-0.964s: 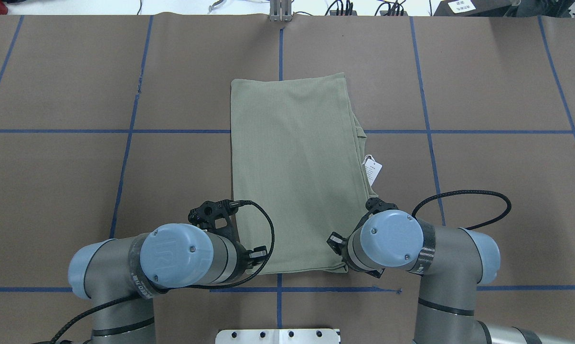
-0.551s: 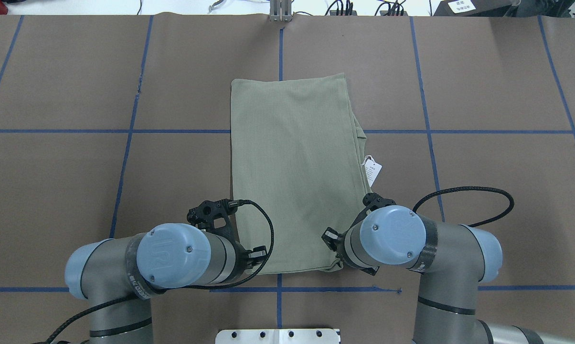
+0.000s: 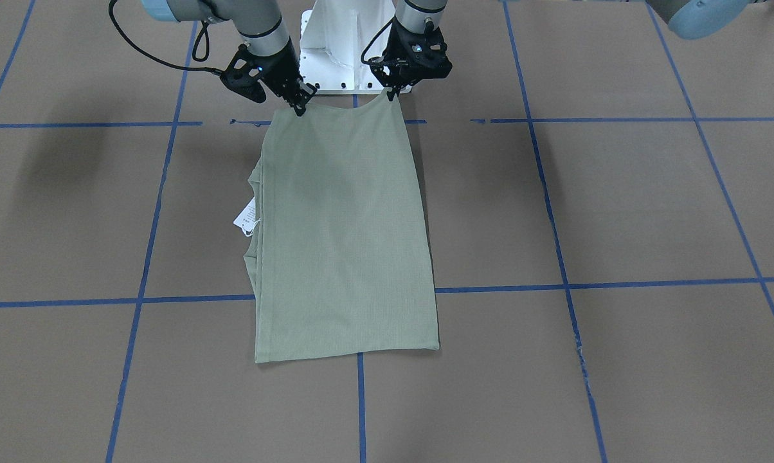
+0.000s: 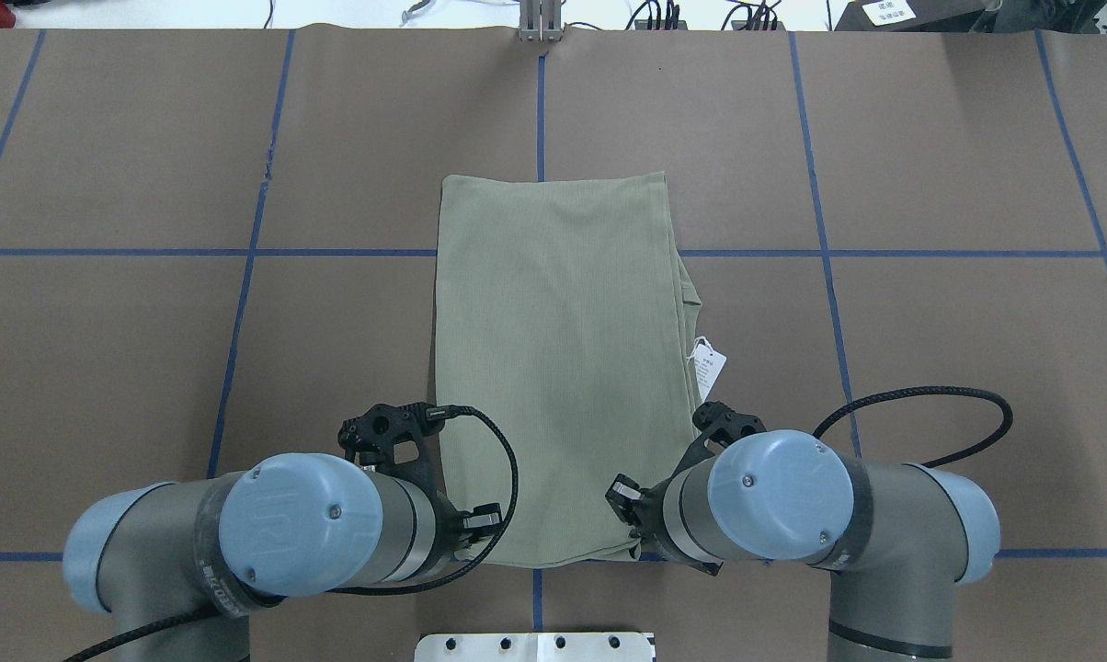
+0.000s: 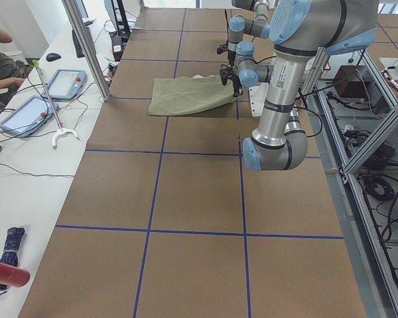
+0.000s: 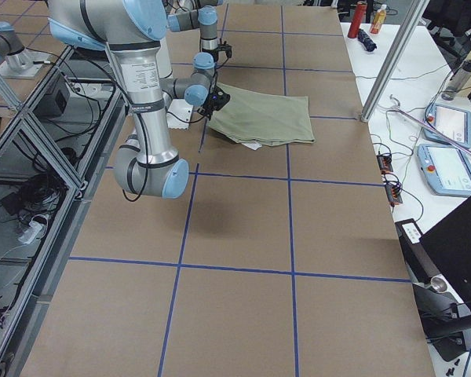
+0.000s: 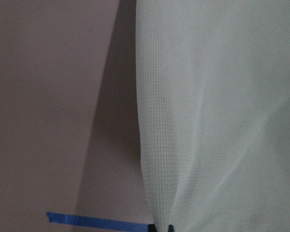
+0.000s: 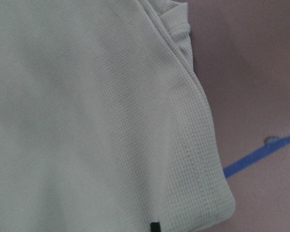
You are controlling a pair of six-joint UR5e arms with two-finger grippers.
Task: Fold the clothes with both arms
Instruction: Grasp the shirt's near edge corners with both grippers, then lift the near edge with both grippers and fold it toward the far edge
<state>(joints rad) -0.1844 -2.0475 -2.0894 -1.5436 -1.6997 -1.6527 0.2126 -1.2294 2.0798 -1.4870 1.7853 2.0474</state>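
The clothes are one sage-green shirt [image 3: 342, 244] folded into a long strip on the brown table, also seen from overhead [image 4: 553, 349]. Its white tag [image 3: 245, 215] sticks out at one side. My left gripper [image 3: 392, 96] is shut on the near corner by the base. My right gripper [image 3: 297, 106] is shut on the other near corner. Both corners hang slightly raised with the edge sagging between them. From overhead, the left arm [image 4: 301, 524] and right arm [image 4: 779, 496] hide their fingers. Each wrist view shows green knit [image 7: 217, 121] [image 8: 87, 121] and some bare table.
The white pedestal base [image 3: 342, 38] stands right behind the grippers. Blue tape lines [image 4: 540, 101] grid the table. A side bench holds tablets [image 5: 66, 83], a metal post [image 5: 86, 46] rises at the table edge, and a person's arm [image 5: 0, 40] rests there.
Both arms have drawn back toward the base, dragging the shirt with them. Its far edge has slid nearer to me and the tag has moved along with it.
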